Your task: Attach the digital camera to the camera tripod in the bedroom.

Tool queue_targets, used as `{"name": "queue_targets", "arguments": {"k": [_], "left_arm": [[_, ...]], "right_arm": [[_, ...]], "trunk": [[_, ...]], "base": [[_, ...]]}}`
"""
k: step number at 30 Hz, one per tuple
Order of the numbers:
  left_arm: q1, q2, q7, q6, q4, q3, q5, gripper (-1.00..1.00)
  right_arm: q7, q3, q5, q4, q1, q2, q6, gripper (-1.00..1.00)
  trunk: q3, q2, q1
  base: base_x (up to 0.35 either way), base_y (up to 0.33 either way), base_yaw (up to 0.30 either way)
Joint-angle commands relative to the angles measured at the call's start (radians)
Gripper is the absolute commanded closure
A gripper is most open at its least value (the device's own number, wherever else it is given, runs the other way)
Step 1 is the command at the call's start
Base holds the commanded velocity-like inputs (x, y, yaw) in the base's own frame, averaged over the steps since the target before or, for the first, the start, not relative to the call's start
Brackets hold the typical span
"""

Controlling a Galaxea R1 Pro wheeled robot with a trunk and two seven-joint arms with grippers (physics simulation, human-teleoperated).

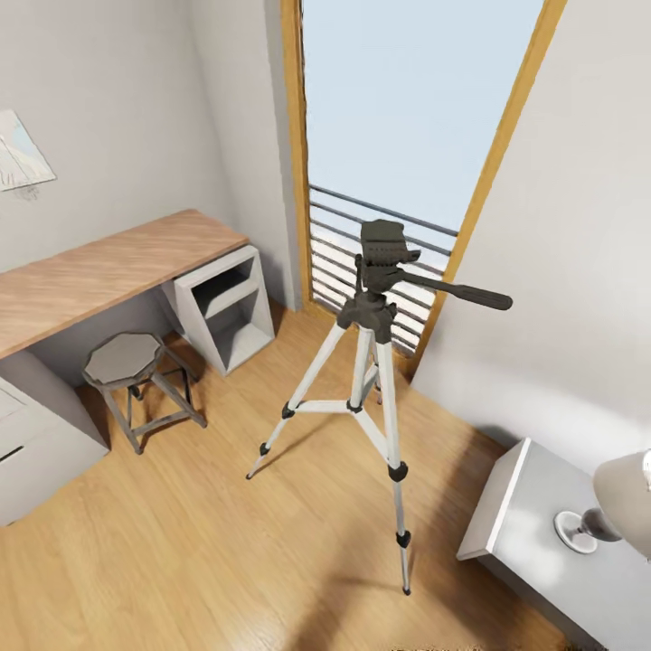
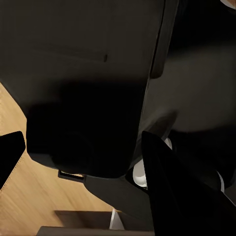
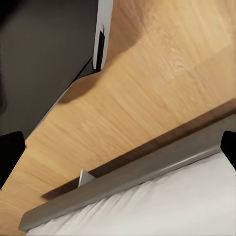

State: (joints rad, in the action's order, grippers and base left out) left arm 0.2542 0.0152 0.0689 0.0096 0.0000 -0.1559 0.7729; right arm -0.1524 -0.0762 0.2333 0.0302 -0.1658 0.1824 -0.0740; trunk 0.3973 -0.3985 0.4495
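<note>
The camera tripod (image 1: 366,362) stands on the light wood floor in front of the tall window, its three silver legs spread. Its black head (image 1: 384,249) is bare on top, and the long pan handle (image 1: 466,294) points right. The digital camera is out of view. In the left wrist view my left gripper (image 2: 118,162) is open, one dark fingertip (image 2: 11,155) at the frame's edge and the robot's own dark body close behind. My right gripper (image 3: 118,157) is open over the floor, holding nothing.
A wood-topped desk (image 1: 108,267) with an open shelf unit (image 1: 226,307) runs along the left wall, with a short grey stool (image 1: 124,359) before it. A grey nightstand (image 1: 506,506) with a lamp (image 1: 624,506) stands at the right. The bed frame (image 3: 147,177) and white mattress (image 3: 172,211) lie below my right gripper.
</note>
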Motion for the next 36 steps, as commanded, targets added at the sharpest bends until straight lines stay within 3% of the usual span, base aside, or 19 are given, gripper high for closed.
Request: {"name": "queue_targets", "arguments": {"k": [1, 13, 36], "left_arm": [[0.000, 0.000, 0.003, 0.001, 0.000, -0.008, 0.005, 1.00], [0.000, 0.000, 0.003, 0.001, 0.000, -0.008, 0.005, 1.00], [0.000, 0.000, 0.003, 0.001, 0.000, -0.008, 0.005, 1.00]], "right_arm": [[-0.002, -0.008, 0.008, 0.003, -0.001, 0.000, -0.005, -1.00], [-0.001, -0.008, 0.009, 0.003, -0.001, 0.001, -0.004, -1.00], [-0.003, -0.008, 0.010, 0.002, -0.001, 0.004, -0.006, -1.00]], "trunk": [[0.001, -0.002, 0.000], [0.001, -0.002, 0.000], [0.001, -0.002, 0.000]], "base": [[0.000, 0.000, -0.248], [0.000, 0.000, -0.237], [0.000, 0.000, -0.017]]}}
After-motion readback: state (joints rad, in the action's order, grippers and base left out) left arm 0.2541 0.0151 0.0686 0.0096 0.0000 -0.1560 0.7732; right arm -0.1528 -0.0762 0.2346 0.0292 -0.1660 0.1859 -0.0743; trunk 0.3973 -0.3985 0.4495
